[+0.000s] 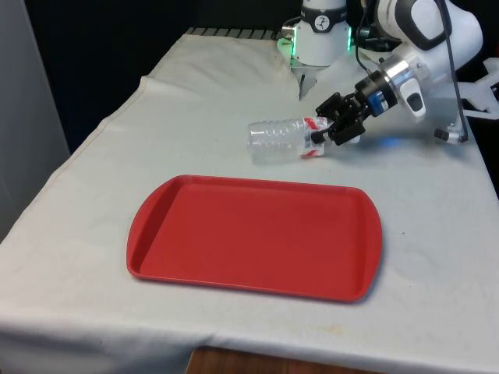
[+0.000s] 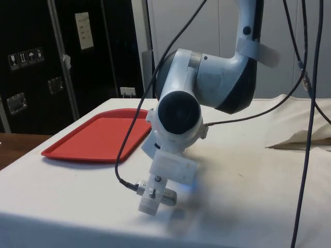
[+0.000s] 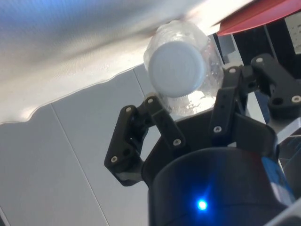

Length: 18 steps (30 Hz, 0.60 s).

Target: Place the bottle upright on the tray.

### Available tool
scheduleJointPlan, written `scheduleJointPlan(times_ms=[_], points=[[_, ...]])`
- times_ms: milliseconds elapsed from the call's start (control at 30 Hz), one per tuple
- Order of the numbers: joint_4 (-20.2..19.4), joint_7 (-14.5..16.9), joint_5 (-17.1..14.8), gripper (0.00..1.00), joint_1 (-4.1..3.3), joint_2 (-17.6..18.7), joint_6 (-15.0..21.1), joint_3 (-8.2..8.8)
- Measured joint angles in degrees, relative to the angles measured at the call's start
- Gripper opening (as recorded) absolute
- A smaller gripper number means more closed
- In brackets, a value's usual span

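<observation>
A clear, crumpled plastic bottle [image 1: 274,140] with a red-and-white label lies on its side on the white cloth, just beyond the far edge of the red tray [image 1: 249,234]. My gripper [image 1: 318,134] reaches in from the front view's right and is shut on the bottle's neck end. In the wrist view the white cap [image 3: 178,70] faces the camera, with a black finger [image 3: 157,117] on each side of the neck and my gripper [image 3: 190,92] closed on it. Whether the bottle rests on the cloth or hangs just above it, I cannot tell. The tray [image 2: 98,137] holds nothing.
The robot base [image 1: 316,39] stands at the table's far end, close behind the bottle. Cables [image 2: 305,103] hang beside the arm. A raised fold of cloth [image 2: 302,138] lies near the base. The table's front edge [image 1: 234,343] runs just past the tray.
</observation>
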<state>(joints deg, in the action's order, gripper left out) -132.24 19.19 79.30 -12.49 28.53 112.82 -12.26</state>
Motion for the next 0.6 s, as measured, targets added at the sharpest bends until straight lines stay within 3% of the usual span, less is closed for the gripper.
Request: scheduleJointPlan(times_ms=[367,600], points=[[0.11,0.11,-0.11,0.33,-0.06,-0.17,-0.17,-0.06],[-0.92,2.58,-1.83,0.33,-0.06,-3.61,-0.23,-0.06]])
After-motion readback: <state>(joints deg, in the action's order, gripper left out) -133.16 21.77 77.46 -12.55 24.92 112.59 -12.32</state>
